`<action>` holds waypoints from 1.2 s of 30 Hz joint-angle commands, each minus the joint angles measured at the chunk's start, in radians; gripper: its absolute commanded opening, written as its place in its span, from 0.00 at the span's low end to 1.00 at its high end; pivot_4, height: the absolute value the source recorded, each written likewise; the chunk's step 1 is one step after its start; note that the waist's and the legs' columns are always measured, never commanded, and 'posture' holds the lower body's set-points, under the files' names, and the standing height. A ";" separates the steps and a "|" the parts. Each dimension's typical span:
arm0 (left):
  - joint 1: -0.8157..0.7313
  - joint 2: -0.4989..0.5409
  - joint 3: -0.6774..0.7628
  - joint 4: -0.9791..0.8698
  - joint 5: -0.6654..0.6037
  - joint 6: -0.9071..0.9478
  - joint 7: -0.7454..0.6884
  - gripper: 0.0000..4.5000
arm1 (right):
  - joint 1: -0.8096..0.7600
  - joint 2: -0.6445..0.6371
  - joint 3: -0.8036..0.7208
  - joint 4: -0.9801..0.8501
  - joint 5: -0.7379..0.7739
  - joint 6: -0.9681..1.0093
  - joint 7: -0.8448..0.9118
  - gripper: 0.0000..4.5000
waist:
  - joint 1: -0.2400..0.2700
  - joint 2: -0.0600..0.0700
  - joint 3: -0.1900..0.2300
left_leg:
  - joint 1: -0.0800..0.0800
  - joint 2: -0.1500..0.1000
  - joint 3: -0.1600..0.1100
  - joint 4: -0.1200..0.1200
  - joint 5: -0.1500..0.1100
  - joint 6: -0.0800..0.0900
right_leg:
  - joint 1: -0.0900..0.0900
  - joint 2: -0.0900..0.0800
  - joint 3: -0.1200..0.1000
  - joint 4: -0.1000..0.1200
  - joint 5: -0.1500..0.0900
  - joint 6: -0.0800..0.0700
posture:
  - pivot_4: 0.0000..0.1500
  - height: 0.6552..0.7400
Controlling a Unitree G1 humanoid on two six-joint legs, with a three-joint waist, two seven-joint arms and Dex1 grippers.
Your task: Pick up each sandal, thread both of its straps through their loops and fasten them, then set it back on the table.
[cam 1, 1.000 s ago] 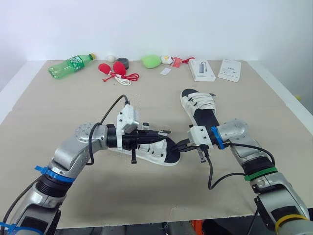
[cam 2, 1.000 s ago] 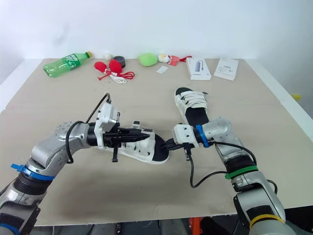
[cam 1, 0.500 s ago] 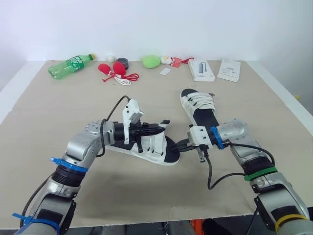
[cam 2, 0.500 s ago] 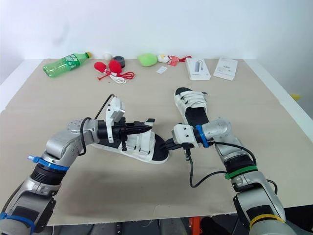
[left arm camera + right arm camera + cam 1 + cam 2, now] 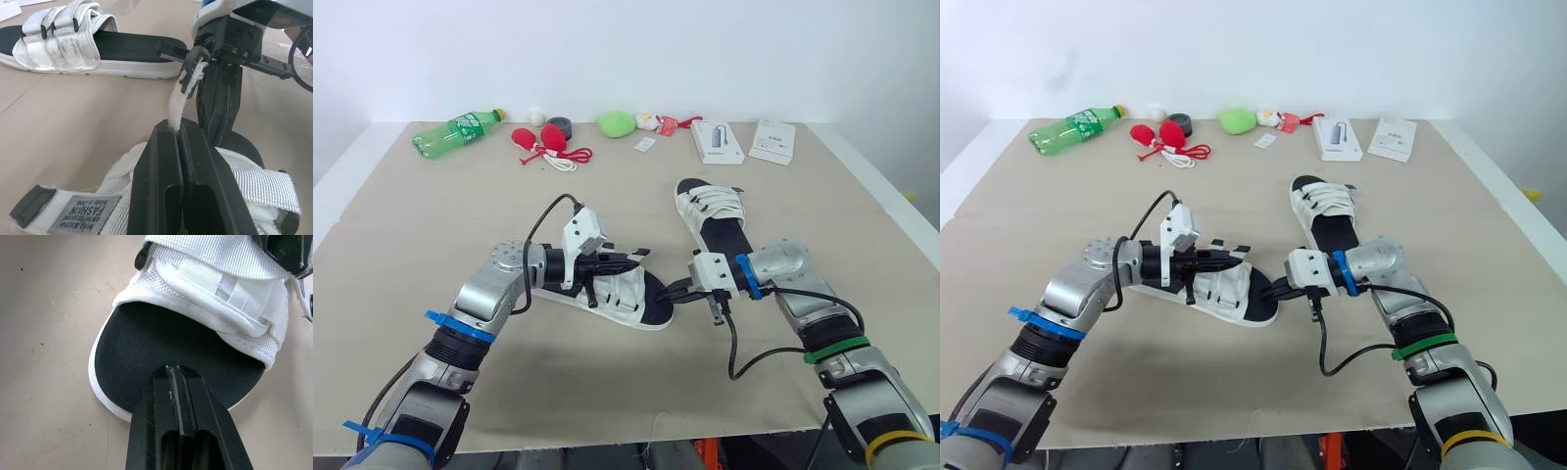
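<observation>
While the near white woven-strap sandal with the black footbed (image 5: 628, 299) lies on the beige surface (image 5: 440, 215) between the two arms, its long axis runs across the robot, strapped toe end toward the right arm and bare heel end toward the left; the left jaws are clamped on one white woven strap (image 5: 175, 105), which rises straight out of them to a black plastic loop (image 5: 193, 58) at its tip; whether it has passed through I cannot tell; the right jaws are together, tips on the rounded open end of the footbed, seemingly pinning the sole; the threading therefore looks to fall to the left arm, the nearer to the loop, pushing along the jaws' own line; a second matching sandal (image 5: 715, 217), straps apparently fastened, lies apart, farther back on the right.
</observation>
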 commanded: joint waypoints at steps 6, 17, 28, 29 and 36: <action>-0.075 0.013 0.045 0.111 0.128 -0.157 0.054 0.66 | 0.007 -0.013 0.026 0.032 -0.046 0.003 0.010 0.00 | 0.000 0.001 -0.001 | 0.000 0.000 0.000 0.000 0.000 0.000 | 0.000 0.000 0.000 0.000 0.000 0.000 | 1.00 1.00; -0.200 -0.048 0.139 0.099 -0.056 -0.081 -0.090 0.66 | 0.000 -0.016 0.024 0.041 -0.047 -0.002 0.010 0.00 | 0.000 0.001 -0.001 | -0.001 0.000 0.000 -0.001 0.000 0.001 | -0.001 0.000 0.000 0.000 0.000 0.001 | 1.00 1.00; -0.272 -0.030 0.011 0.253 -0.050 0.177 -0.346 0.01 | 0.026 -0.029 0.017 0.009 -0.045 0.010 -0.008 0.00 | -0.002 0.001 0.000 | -0.001 -0.001 0.000 -0.001 0.000 0.001 | -0.001 0.000 0.000 0.000 0.000 0.001 | 1.00 1.00; -0.286 -0.031 0.002 0.280 -0.037 0.189 -0.349 0.01 | 0.031 -0.032 0.016 0.003 -0.045 0.013 -0.011 0.00 | -0.002 0.001 0.000 | -0.001 -0.001 0.000 -0.001 0.000 0.001 | -0.002 0.000 0.000 0.000 0.000 0.001 | 1.00 1.00; -0.372 -0.048 -0.023 0.488 0.049 0.184 -0.376 0.01 | 0.058 -0.044 0.010 -0.037 -0.040 0.032 -0.033 0.00 | -0.001 0.001 0.000 | -0.002 -0.001 0.000 -0.001 0.000 0.001 | -0.002 0.000 0.000 0.000 0.000 0.001 | 1.00 1.00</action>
